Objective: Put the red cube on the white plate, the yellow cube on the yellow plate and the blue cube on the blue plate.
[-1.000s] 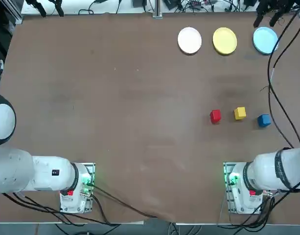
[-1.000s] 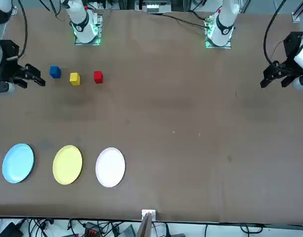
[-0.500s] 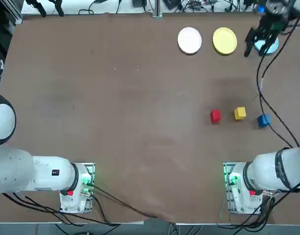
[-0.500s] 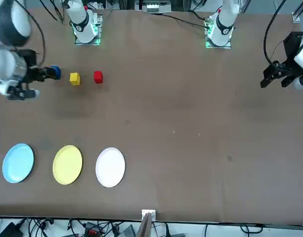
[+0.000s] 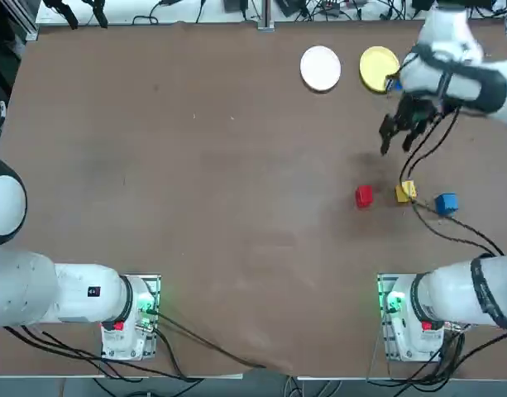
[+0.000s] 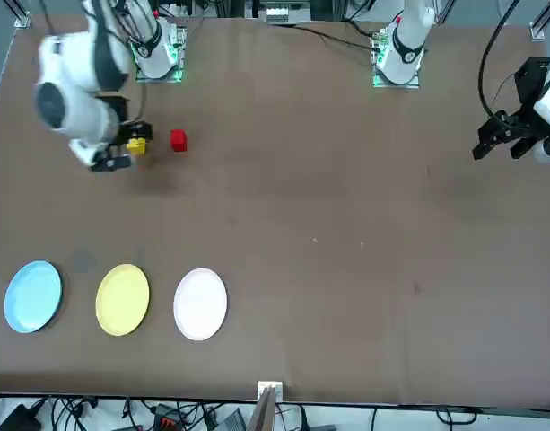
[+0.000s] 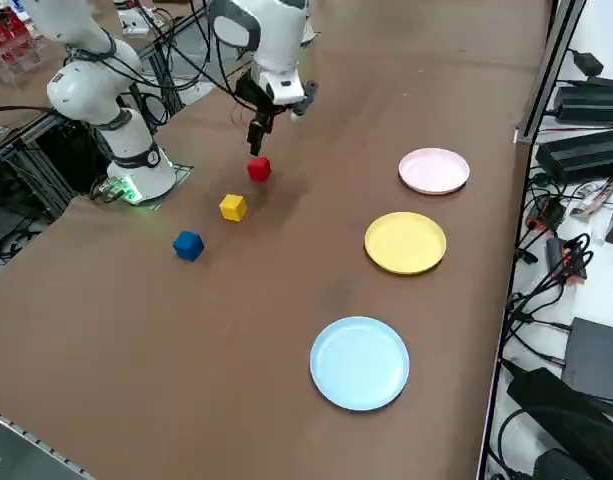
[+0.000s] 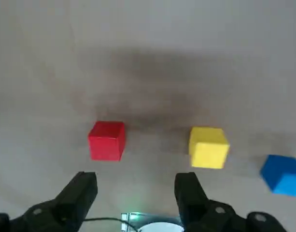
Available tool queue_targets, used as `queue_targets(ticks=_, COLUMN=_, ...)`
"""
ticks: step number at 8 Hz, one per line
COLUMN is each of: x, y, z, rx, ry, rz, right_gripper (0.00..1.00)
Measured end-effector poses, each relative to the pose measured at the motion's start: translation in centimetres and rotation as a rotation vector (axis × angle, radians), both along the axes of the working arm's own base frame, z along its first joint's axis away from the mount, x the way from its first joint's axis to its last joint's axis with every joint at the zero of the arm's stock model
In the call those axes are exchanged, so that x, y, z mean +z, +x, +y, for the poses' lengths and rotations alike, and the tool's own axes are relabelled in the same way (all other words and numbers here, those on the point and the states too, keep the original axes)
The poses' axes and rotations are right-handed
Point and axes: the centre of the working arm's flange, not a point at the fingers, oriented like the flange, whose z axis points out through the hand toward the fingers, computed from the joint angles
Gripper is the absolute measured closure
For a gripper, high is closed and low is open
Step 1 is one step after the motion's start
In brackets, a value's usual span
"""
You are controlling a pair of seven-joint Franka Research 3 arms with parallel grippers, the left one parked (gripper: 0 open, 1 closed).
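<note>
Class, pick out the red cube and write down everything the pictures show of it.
The red cube is a small, solid block with flat faces and plain edges, one even red, perhaps painted wood or plastic. It sits flat on the bare brown table, beside but apart from the yellow cube, and off the white plate. Nothing but the table touches it; the open right claw is raised above the table nearby.

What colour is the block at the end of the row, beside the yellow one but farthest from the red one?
Deep blue; the cube shows best in the right side view.

on table (image 5: 220, 182): 3 cubes (image 5: 364, 196) | across from them: 3 plates (image 5: 320, 68) | above table: right pincer (image 5: 395, 148)
</note>
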Motion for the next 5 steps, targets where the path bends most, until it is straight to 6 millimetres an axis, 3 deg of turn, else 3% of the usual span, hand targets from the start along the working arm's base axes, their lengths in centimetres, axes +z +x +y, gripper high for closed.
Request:
queue_targets(ticks=2, x=-3.5, y=-2.8, z=3.7, rx=-0.012, ry=-0.030, rz=-0.060, right_gripper=0.02)
queue_targets(ticks=5, x=-7.0, y=-5.9, z=4.3, rx=-0.019, ry=-0.036, rz=-0.107, right_gripper=0.02)
